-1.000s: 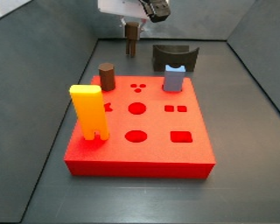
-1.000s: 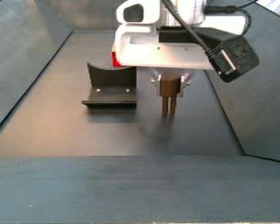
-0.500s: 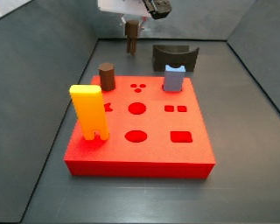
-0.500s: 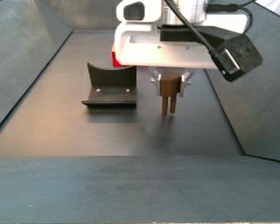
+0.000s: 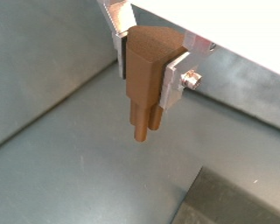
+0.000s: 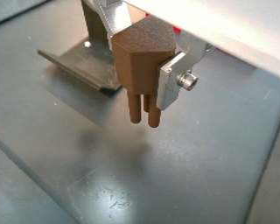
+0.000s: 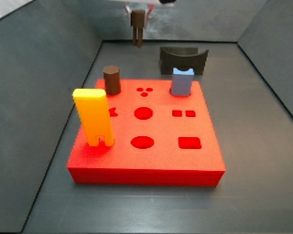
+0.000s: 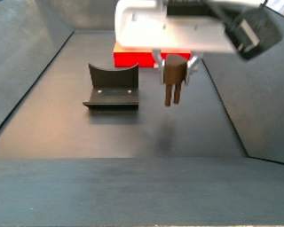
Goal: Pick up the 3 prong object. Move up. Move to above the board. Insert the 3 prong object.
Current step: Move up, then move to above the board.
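Observation:
My gripper (image 5: pixel 145 63) is shut on the 3 prong object (image 5: pixel 146 79), a slim dark brown post with thin prongs pointing down; it also shows in a wrist view (image 6: pixel 140 74). In both side views the gripper (image 8: pixel 173 64) holds the post (image 7: pixel 138 27) in the air above the grey floor, beyond the far end of the board (image 7: pixel 149 137). The board is a flat red block with round, square and small-hole cutouts; a strip of it shows behind the gripper in a side view (image 8: pixel 135 58).
On the board stand a yellow two-legged block (image 7: pixel 94 116), a thick brown cylinder (image 7: pixel 113 79) and a blue-grey peg (image 7: pixel 182 81). The dark fixture (image 8: pixel 110 86) stands on the floor beside the gripper, also in a side view (image 7: pixel 182 58). Grey walls enclose the bin.
The gripper has risen with the 3 prong object in it; the post's prongs now hang well above the floor.

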